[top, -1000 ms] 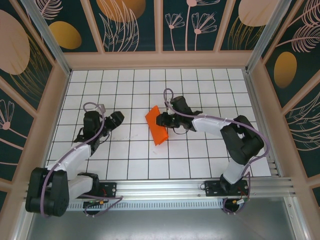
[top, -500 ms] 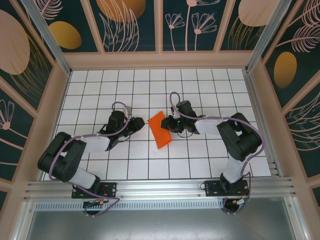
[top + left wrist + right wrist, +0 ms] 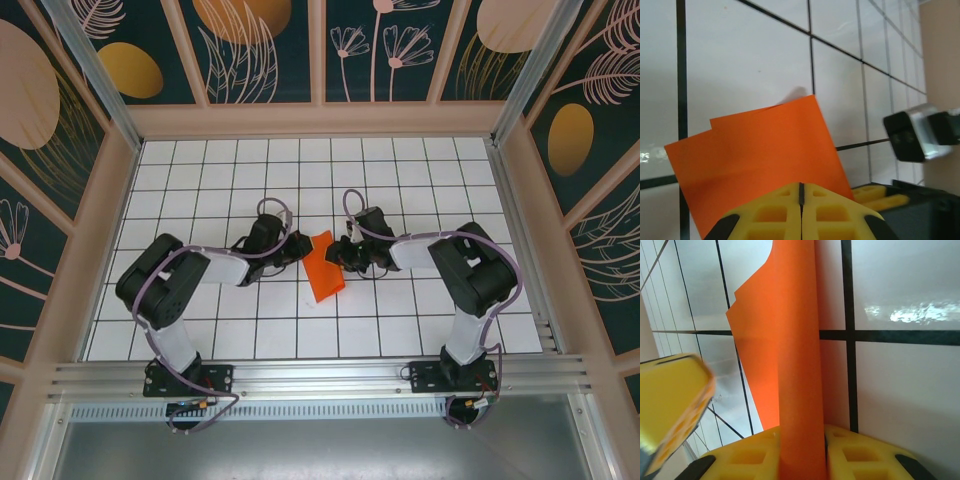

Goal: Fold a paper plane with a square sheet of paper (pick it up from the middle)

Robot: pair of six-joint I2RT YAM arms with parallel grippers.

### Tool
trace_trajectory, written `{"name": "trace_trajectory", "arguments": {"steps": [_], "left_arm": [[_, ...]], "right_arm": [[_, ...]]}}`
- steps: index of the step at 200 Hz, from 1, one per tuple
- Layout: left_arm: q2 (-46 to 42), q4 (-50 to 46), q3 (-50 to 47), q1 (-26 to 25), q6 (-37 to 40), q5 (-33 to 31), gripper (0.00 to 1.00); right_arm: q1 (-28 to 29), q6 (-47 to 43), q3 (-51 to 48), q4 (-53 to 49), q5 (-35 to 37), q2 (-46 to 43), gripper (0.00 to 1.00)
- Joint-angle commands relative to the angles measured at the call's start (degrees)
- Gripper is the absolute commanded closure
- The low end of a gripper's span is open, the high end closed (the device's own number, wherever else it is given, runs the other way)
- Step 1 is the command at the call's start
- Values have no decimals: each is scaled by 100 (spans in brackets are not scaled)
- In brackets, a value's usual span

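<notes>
Paper, thin and floppy, wants gentle edge pinches: right gripper clamps one side, left gripper closed tight opposite, hold unclear.

Paper on table (between end effectors)

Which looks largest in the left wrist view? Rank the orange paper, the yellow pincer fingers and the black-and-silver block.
1. orange paper
2. yellow pincer fingers, enlarged by their nearness to the camera
3. black-and-silver block
</notes>
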Motion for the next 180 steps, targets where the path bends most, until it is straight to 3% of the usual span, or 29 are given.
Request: {"name": "trace_trajectory", "arguments": {"steps": [1,46,83,107,180], "left_arm": [[282,-652,304,-78,279,-246,96],[506,-1180,608,-137,479,-438,99],[595,-1323,715,-150,570,-390,99],[623,-1339,763,-153,589,-333,99],[618,-1330,942,-164,544,-199,99]], "right_arm": [[-43,57,-6,-136,-123,-3,74],[-43,-95,133,-541,-117,-79,68],[-49,-824,386,-1552,519,-539,48],[-45,-1339,529,-2191,1119,-817,41],[559,-2145,1301,-2776,1806,-404,34]]}}
